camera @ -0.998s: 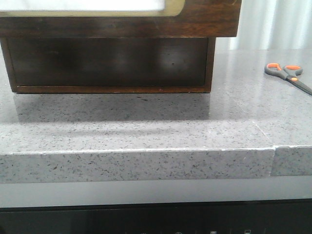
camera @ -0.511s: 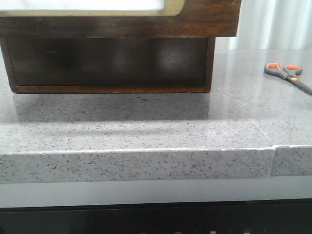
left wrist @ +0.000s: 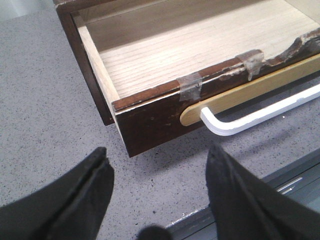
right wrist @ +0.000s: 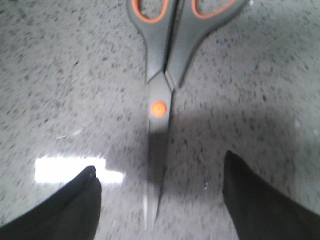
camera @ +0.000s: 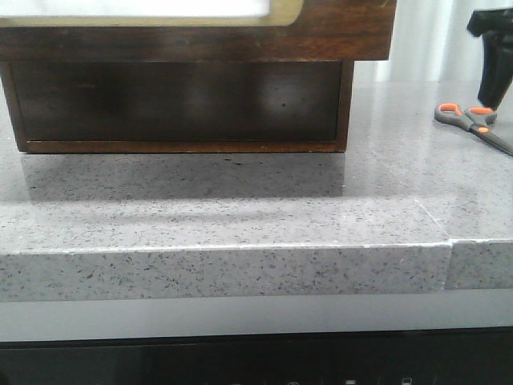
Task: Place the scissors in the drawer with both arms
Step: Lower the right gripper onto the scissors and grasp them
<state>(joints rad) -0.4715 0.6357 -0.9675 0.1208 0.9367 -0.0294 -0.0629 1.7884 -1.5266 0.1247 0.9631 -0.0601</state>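
Now the right gripper point(camera: 495, 56) is showing at the far right of the front view, above the scissors point(camera: 473, 120); a moment ago that spot was bare, so the arm has just come in. Scissors themselves are lying where they were, flat on the counter point(camera: 240, 208), shut, well apart from the drawer point(camera: 200, 32).

Right wrist view: jaws are standing wide open, one finger point(right wrist: 65, 210) on each side of the blades, the orange pivot just ahead of the gap, loops farther out. Nothing is touching yet. Image is blurring, so the arm is likely travelling.

Left gripper point(left wrist: 157, 200): jaws are gaping too, holding nothing, hovering just off the drawer's front corner. Drawer is sitting pulled out, pale wood floor bare where visible, white handle point(left wrist: 260, 117) beyond the right-hand finger.

Judgement: pickup is beginning; drawer is already waiting open. Thin blades lying flat may be slipping from the pinch.
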